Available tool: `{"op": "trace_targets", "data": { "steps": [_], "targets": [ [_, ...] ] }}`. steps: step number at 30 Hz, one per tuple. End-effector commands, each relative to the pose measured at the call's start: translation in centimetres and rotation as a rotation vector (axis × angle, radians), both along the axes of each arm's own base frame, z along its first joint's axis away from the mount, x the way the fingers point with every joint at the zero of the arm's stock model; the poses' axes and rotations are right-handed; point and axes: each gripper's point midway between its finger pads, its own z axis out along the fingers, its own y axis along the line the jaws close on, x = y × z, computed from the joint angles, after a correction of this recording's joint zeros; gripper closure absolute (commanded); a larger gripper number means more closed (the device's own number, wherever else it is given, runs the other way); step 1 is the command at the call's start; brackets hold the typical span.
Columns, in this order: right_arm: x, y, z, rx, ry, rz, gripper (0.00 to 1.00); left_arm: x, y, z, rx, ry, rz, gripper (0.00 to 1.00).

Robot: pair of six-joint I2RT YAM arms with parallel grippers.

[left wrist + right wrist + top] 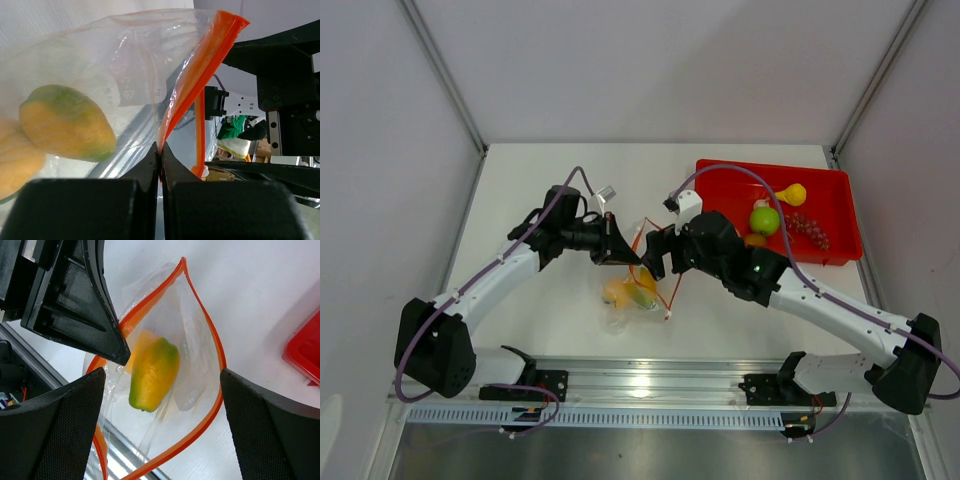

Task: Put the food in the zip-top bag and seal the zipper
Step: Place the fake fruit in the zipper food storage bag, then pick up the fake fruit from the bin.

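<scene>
The clear zip-top bag (pixel 632 300) hangs in the middle of the table, its mouth held open. Its orange-red zipper (pixel 216 365) forms a wide loop. A yellow-orange mango (pixel 152 372) with a green patch lies inside, also seen in the left wrist view (pixel 67 122), beside another orange-yellow fruit (pixel 12 167). My left gripper (pixel 161 150) is shut on the zipper strip (pixel 200 70) and holds that edge up. My right gripper (pixel 162 387) is open and empty, right above the bag's mouth. Green apple (pixel 765 220), yellow pear (pixel 792 193) and purple grapes (pixel 807 230) lie in the red tray.
The red tray (pixel 720 175) stands at the back right; its corner shows in the right wrist view (pixel 305 347). The two grippers (pixel 623 248) (pixel 658 258) are close together over the bag. A metal rail (pixel 650 385) runs along the near edge.
</scene>
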Motion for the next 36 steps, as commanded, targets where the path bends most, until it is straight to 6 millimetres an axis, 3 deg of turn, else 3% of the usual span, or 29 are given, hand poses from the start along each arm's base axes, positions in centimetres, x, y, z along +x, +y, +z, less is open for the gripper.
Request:
{"op": "trace_targets", "data": {
  "steps": [1,6,10,14,17,18,20,21,22,24,31,36],
  "targets": [
    [0.6,-0.8,4.0,0.052,-0.086,-0.044,0.03,0.0,-0.6,2.0,-0.037,-0.045,-0.022,0.99],
    [2.0,-2.9,5.8,0.042,-0.123,-0.137,0.04,0.0,-0.7,1.9,-0.035,-0.046,-0.024,0.99],
    [3.1,-4.7,8.8,0.068,-0.184,-0.188,0.04,0.0,-0.7,1.8,-0.034,-0.046,-0.025,0.99],
    [6.2,-8.9,10.3,0.044,-0.208,-0.371,0.01,0.0,-0.7,1.9,-0.034,-0.045,-0.025,0.99],
    [8.1,-10.5,10.3,0.075,-0.132,-0.427,0.01,-0.1,-0.7,2.1,-0.035,-0.052,-0.025,0.99],
    [9.4,-12.3,10.1,0.084,-0.115,-0.482,0.01,-0.1,-0.6,2.1,-0.033,-0.054,-0.024,0.99],
    [10.6,-12.7,9.4,0.114,-0.045,-0.492,0.01,-0.2,-0.6,2.0,-0.032,-0.054,-0.024,1.00],
    [11.7,-14.2,9.1,0.121,-0.020,-0.542,0.01,-0.2,-0.6,1.9,-0.030,-0.052,-0.024,0.99],
    [12.5,-14.4,7.6,0.092,0.032,-0.547,0.01,-0.2,-0.6,1.9,-0.030,-0.051,-0.027,0.99],
    [13.8,-15.7,7.5,0.082,0.058,-0.584,0.01,-0.2,-0.5,1.8,-0.027,-0.051,-0.028,0.99],
    [18.0,-17.1,3.9,0.033,0.166,-0.648,0.01,-0.3,-0.4,1.6,-0.020,-0.052,-0.028,0.99],
    [19.9,-17.2,-0.8,-0.002,0.290,-0.692,0.01,-0.5,-0.4,1.5,-0.018,-0.050,-0.032,0.99]
  ]
}}
